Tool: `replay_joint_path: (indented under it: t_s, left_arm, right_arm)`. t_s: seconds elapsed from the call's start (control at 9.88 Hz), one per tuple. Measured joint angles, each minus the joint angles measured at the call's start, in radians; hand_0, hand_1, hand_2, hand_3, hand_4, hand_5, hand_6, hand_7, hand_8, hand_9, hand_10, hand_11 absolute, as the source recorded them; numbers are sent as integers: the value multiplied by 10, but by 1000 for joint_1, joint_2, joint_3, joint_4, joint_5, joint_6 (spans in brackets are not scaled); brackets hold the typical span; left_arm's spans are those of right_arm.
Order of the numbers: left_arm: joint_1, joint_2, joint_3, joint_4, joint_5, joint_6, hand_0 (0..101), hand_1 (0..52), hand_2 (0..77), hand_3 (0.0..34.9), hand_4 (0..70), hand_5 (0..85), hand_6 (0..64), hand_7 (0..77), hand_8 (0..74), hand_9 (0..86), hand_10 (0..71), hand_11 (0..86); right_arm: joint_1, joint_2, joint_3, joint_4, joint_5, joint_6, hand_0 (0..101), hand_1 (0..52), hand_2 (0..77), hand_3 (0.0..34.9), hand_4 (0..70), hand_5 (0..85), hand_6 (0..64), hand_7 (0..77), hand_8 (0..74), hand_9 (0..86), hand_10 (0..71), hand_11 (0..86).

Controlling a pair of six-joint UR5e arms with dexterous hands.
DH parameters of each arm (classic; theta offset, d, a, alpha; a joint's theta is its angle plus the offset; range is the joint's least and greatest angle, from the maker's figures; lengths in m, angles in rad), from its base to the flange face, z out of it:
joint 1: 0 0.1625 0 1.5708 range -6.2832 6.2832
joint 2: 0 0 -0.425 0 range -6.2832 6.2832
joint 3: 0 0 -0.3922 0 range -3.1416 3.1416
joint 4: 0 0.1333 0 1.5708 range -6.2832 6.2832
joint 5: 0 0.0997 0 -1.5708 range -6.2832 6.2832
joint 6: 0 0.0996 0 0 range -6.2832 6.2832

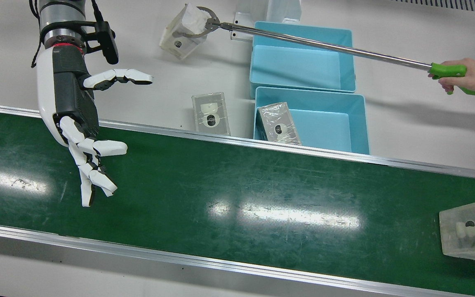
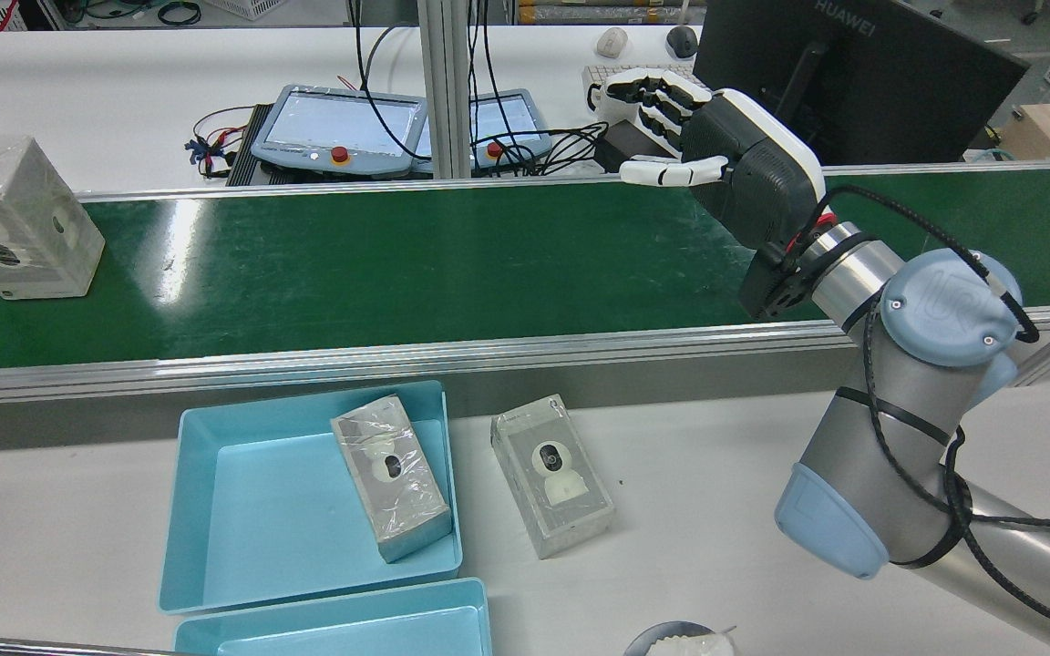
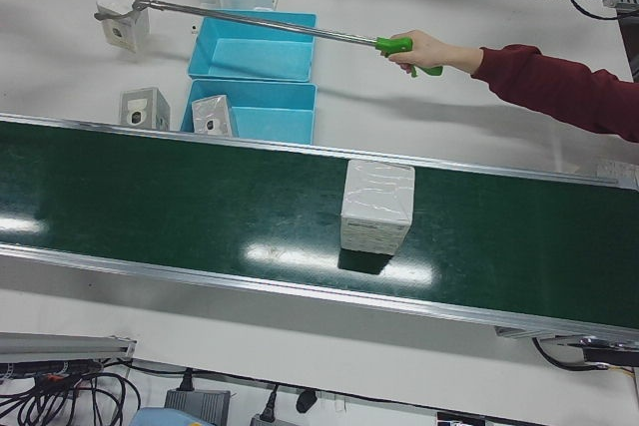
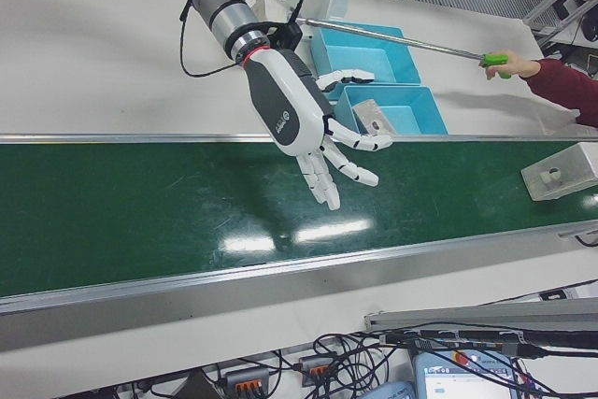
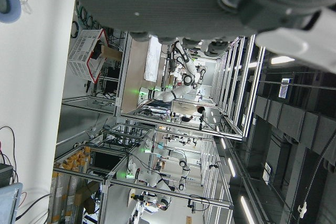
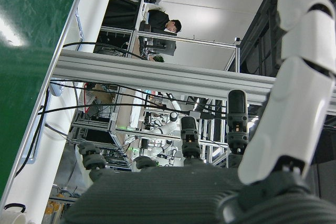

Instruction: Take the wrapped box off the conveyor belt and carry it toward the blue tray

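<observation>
A wrapped box (image 1: 470, 235) stands on the green conveyor belt (image 1: 237, 194) at the front view's right edge; it also shows in the rear view (image 2: 15, 223) and the left-front view (image 3: 377, 205). My right hand (image 1: 76, 123) is open and empty, fingers spread, hovering over the belt far from that box; it also shows in the rear view (image 2: 725, 155). Two blue trays (image 1: 328, 128) lie beside the belt, and the nearer holds another wrapped box (image 1: 278, 123). Only the underside of my left hand (image 5: 210, 3) and parts of its thumb and fingers show.
A wrapped box (image 1: 210, 113) lies on the white table next to the trays. A person's hand (image 1: 468, 76) holds a long grabber pole (image 1: 324, 45) over the trays, clamping one more box (image 1: 184, 27). The belt has metal rails (image 1: 237, 142).
</observation>
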Motion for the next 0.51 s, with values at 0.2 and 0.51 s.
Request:
replay_joint_path:
  t_s: [0.2, 0.51]
  left_arm:
    - [0, 0, 0, 0, 0, 0, 0, 0, 5, 0, 5, 5, 0, 5, 0, 0, 5, 0]
    - [0, 0, 0, 0, 0, 0, 0, 0, 5, 0, 0, 5, 5, 5, 5, 0, 5, 0]
  right_arm:
    - [0, 0, 0, 0, 0, 0, 412, 93, 202, 303, 202, 278, 0, 191, 0, 22, 60, 87]
    - [0, 0, 0, 0, 0, 0, 412, 93, 202, 302, 202, 278, 0, 191, 0, 22, 60, 87]
